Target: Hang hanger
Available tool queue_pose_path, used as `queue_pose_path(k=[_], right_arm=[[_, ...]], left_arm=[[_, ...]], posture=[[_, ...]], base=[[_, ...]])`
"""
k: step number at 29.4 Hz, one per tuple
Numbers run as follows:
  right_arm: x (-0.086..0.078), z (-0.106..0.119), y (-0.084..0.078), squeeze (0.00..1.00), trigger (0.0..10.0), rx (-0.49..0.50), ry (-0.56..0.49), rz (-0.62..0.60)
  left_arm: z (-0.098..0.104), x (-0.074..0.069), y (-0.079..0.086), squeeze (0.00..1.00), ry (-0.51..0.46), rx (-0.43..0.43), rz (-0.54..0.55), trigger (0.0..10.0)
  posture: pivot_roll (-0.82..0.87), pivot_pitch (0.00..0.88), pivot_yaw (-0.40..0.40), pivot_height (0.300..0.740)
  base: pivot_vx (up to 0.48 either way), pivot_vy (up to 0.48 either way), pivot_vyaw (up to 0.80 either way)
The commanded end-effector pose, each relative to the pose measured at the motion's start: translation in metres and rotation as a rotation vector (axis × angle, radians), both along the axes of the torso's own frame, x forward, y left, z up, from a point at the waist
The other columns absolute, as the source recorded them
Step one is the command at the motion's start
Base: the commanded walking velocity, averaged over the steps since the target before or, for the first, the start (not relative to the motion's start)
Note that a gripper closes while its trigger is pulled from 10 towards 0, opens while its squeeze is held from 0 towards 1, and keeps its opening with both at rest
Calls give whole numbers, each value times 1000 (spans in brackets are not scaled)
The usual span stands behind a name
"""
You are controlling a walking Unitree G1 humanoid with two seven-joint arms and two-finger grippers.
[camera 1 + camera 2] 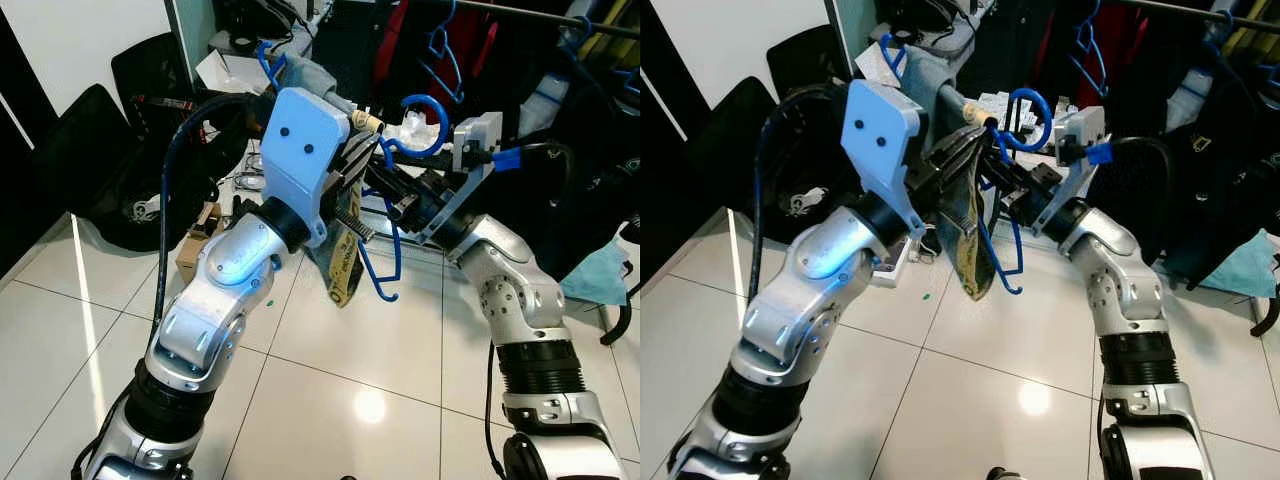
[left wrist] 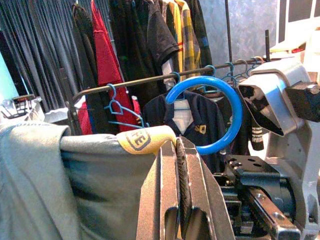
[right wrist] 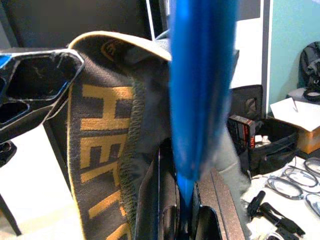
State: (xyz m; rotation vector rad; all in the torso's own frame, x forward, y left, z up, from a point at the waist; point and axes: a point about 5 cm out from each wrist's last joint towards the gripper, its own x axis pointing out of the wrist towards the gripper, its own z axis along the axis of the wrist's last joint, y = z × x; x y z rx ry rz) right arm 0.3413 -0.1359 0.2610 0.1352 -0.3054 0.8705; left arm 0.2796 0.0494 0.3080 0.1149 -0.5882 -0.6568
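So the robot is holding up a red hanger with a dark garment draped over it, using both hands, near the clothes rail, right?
Not quite: the hanger is blue, not red, as the left eye view shows. The rest holds: the left hand grips the garment and the right hand the hanger, the dark garment with yellow lettering hangs from it, and the clothes rail stands just ahead.

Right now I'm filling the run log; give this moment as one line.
left hand: shut on garment | right hand: shut on blue hanger | clothes rail: ahead, not reached
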Motion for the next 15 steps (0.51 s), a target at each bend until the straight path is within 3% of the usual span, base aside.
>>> queue_pose_path(k=[1, 4, 5, 9, 15], right_arm=[[-2, -5, 3, 0, 10000, -41, -6, 16], [-3, -7, 4, 0, 10000, -55, -4, 24], [-4, -9, 5, 0, 10000, -77, 0, 38], [-12, -17, 5, 0, 10000, -154, 14, 126], [-14, -18, -1, 0, 10000, -181, 18, 142]], left_arm=[[-8, -2, -3, 0, 22, 36, -24, 10000], [-9, -2, -4, 0, 29, 46, -35, 10000], [-11, -2, -5, 1000, 31, 58, -35, 10000], [-14, -4, -5, 1000, 36, 115, -69, 10000], [-15, -7, -2, 1000, 41, 150, -120, 10000]], posture=[[-15, 140, -2, 740], [-15, 140, -2, 740], [-15, 141, -3, 740], [-15, 143, -4, 740], [-17, 144, -6, 740]], base=[[0, 0, 0], [0, 0, 0], [0, 0, 0], [0, 0, 0], [0, 0, 0]])
